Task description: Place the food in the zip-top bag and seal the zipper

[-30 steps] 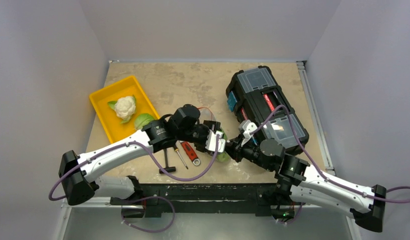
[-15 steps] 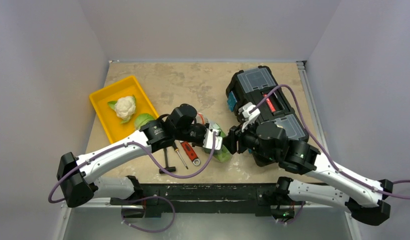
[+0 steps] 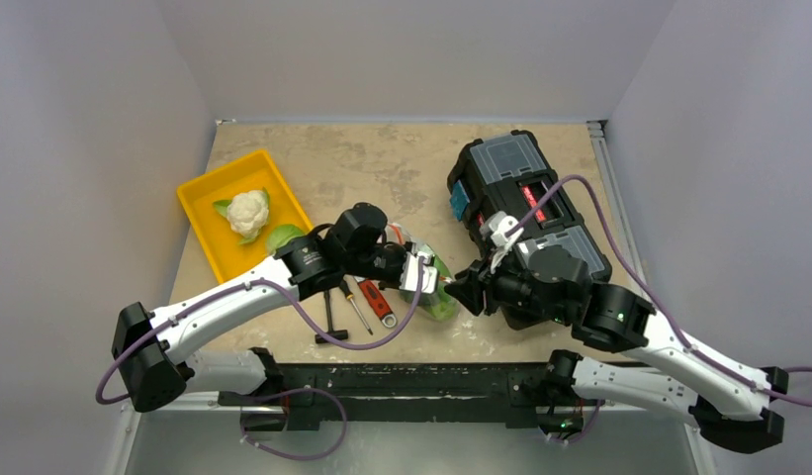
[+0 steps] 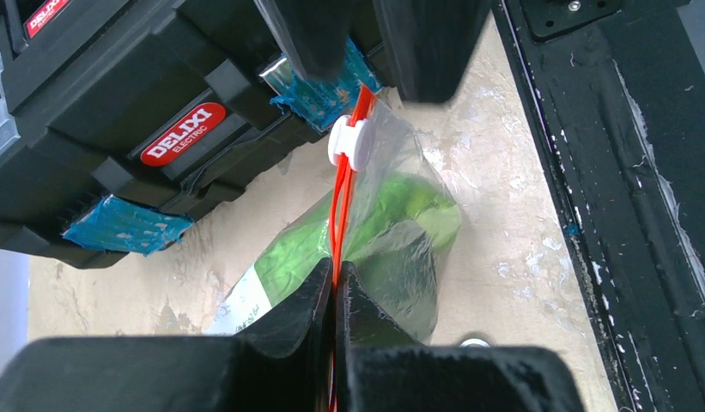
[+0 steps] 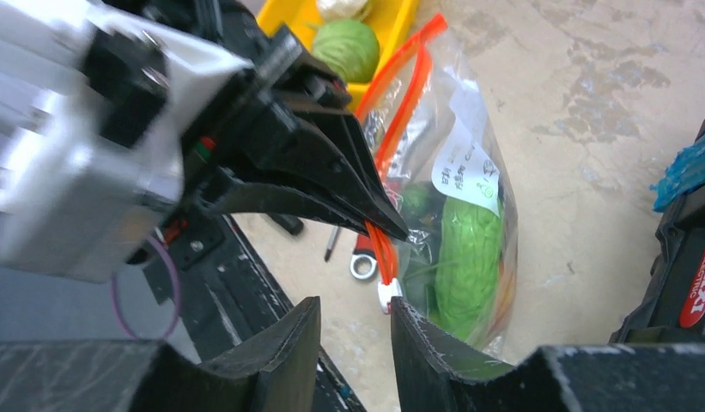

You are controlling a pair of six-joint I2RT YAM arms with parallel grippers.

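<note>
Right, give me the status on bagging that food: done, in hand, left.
Done: green pieces sit inside the zip-top bag; other food can't be made out. In hand: the left gripper is shut on the zipper, and the right gripper stands open at its white slider. Left: grip the slider and run it along; the far end looks parted.

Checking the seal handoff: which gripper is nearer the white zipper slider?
Right. The right gripper is open with the slider at its fingertips; the left gripper is shut on the zipper strip farther along.
</note>
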